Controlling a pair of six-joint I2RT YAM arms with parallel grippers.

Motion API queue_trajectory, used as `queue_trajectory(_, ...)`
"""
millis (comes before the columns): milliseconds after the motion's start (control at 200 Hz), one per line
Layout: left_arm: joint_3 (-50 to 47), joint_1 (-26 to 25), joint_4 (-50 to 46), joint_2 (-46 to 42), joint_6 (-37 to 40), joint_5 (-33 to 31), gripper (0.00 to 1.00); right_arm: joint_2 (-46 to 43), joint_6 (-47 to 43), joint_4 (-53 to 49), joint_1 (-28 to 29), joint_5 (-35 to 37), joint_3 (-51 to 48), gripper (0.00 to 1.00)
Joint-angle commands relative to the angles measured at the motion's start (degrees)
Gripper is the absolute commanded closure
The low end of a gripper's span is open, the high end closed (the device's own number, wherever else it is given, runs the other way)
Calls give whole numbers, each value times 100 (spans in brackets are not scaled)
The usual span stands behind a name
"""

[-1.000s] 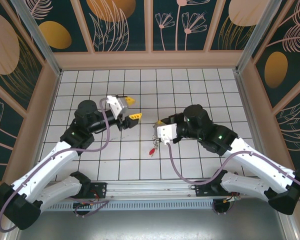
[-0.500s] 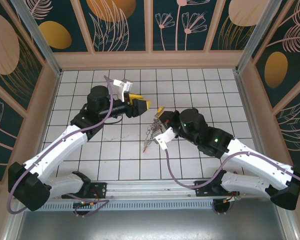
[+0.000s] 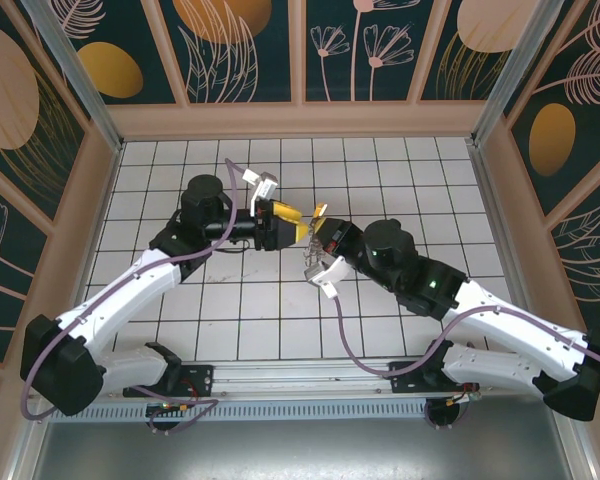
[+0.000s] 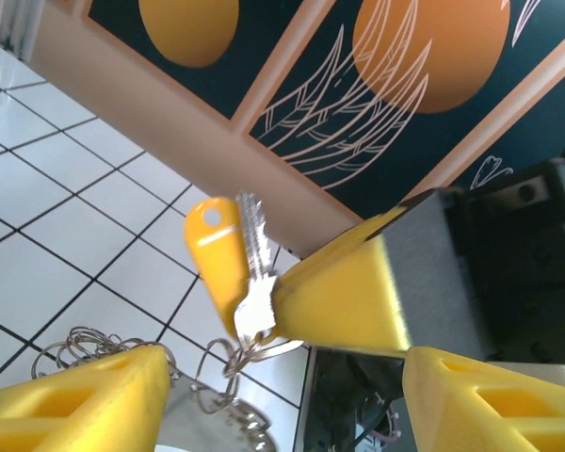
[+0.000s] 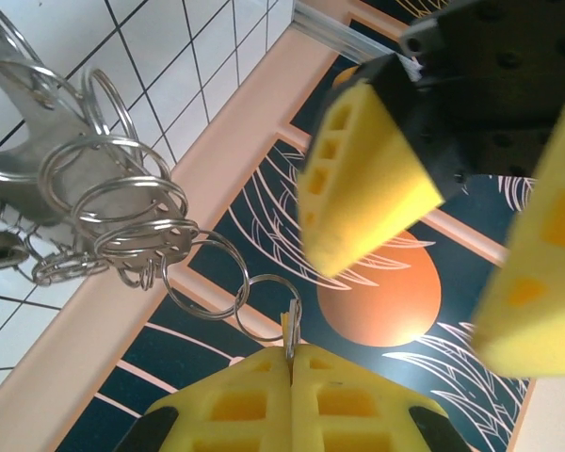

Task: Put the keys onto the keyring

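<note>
No legible writing, number, brand or sign anywhere: blank on the flat yellow plastic tag [image 4: 213, 252], nothing readable on the silvery metal key [image 4: 252, 264], merely painted leaves and orange discs on the dark wall panels [image 4: 358, 141].

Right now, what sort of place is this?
Probably a purpose-built robot test cell: a white gridded floor, boxed in by leaf-patterned wall panels, with the left arm and right arm bolted to a metal rail.
</note>
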Motion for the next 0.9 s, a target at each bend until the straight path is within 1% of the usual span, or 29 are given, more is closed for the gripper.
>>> queue_trajectory(0, -18, 16, 164, 118, 102, 278, 31, -242, -604, 326, 60, -107, -38, 100)
queue_trajectory(85, -23, 23, 586, 200, -269, 509, 30, -313, -639, 312, 56, -187, -93, 100)
queue_trajectory(140, -8, 19, 738, 236, -568, 515, 30, -365, -659, 316, 58, -273, -114, 100)
queue_trajectory(285, 14, 15, 925, 282, -1022, 613, 38, -503, -648, 424, 63, -549, -164, 100)
queue_trajectory(345, 5, 20, 1015, 269, -1132, 662, 43, -532, -653, 452, 61, -633, -188, 100)
queue_trajectory(395, -5, 19, 1082, 273, -1228, 681, 52, -551, -635, 536, 56, -722, -231, 100)
queue_trajectory(450, -5, 15, 1182, 312, -1338, 756, 58, -554, -640, 602, 58, -807, -258, 100)
queue_trajectory(551, -1, 19, 1256, 433, -1538, 779, 66, -548, -620, 728, 67, -985, -292, 100)
queue_trajectory(671, -63, 20, 1589, 493, -1882, 805, 67, -538, -531, 873, 66, -1138, -314, 100)
queue_trajectory(896, -5, 19, 1441, 586, -1960, 774, 67, -532, -528, 902, 98, -1136, -331, 100)
